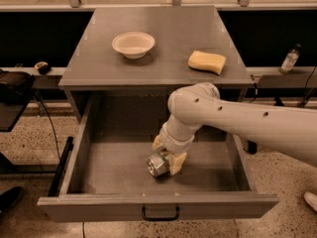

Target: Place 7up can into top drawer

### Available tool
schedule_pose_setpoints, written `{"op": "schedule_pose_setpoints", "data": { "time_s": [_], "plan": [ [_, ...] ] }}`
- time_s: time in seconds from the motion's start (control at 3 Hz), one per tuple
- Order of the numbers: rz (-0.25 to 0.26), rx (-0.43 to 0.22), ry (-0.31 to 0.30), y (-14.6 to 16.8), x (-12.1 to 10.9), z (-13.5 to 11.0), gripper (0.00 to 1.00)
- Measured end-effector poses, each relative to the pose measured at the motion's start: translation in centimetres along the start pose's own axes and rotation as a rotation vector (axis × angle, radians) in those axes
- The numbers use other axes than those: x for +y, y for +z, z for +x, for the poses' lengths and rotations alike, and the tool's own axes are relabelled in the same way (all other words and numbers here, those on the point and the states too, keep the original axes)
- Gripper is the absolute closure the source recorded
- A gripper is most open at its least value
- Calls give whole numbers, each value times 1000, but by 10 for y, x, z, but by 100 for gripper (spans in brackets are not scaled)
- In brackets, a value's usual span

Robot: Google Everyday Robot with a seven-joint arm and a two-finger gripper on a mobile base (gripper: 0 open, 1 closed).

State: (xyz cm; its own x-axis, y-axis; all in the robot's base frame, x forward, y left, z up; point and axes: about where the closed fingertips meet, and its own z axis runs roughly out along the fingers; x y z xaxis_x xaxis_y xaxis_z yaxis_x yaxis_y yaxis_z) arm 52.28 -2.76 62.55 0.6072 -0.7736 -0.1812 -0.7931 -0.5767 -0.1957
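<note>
The top drawer [99, 172] of the grey cabinet stands pulled wide open, its black handle [160, 213] centred on the front panel. My white arm reaches down from the right into the drawer. My gripper [165, 158] is low over the drawer floor, its cream fingers [178, 161] closed on either side of the 7up can [157, 164]. The silvery can lies on its side with its end facing the front left, at or just above the drawer floor.
A white bowl [133, 44] and a yellow sponge [206, 61] sit on the cabinet top [163, 29]. A clear bottle [290, 59] stands on a ledge at the right. Dark equipment and cables are at the left.
</note>
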Motion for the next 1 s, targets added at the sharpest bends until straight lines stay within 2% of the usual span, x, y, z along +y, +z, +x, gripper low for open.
{"op": "schedule_pose_setpoints", "data": {
  "time_s": [0.33, 0.67, 1.0],
  "plan": [
    [2, 7, -1, -6, 0, 1, 0],
    [13, 42, -6, -41, -1, 6, 0],
    [40, 96, -1, -100, -13, 9, 0]
  ]
}}
